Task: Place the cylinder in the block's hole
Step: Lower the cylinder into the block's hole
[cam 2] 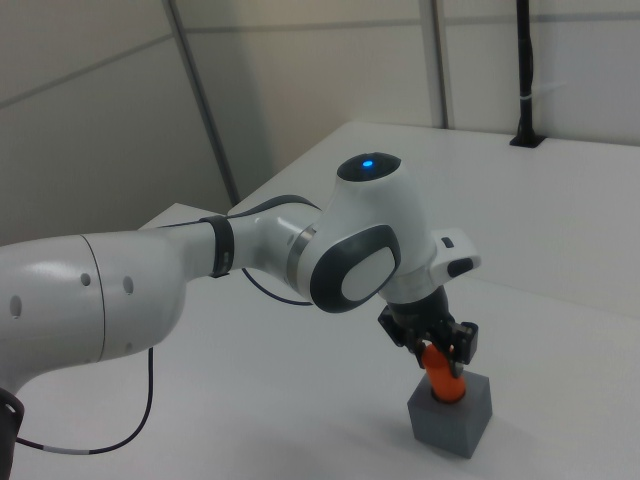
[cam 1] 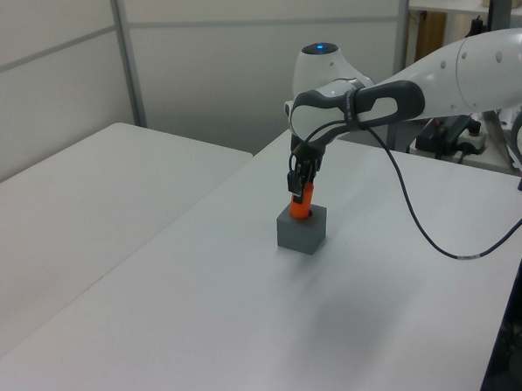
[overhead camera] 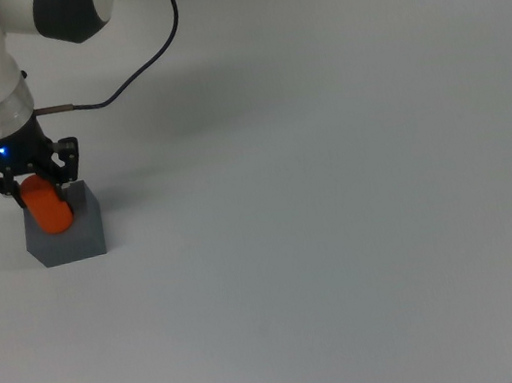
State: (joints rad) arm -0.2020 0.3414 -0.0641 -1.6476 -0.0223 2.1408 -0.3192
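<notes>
The gripper [overhead camera: 30,180] pinches the upper part of the cylinder [overhead camera: 48,209], whose lower end meets the top face of the block [overhead camera: 75,237]; how deep it sits in the hole cannot be told. In the left view the cylinder [cam 1: 302,201] stands close to upright with most of its length above the block [cam 1: 301,230], while in the right view it leans a little. The block sits near the top view's left edge of the tabletop [overhead camera: 334,188].

Doing this step well probably means bringing the cylinder fully upright over the recess, then lowering straight and slowly, letting go only once the base bottoms out. A tilted push could jam the rounded end against the rim or nudge the block sideways, since nothing holds it.

The cylinder looks smooth, bright orange and round-ended. The block is a matte grey cube, wider than the cylinder. The tabletop is plain, pale and flat.
</notes>
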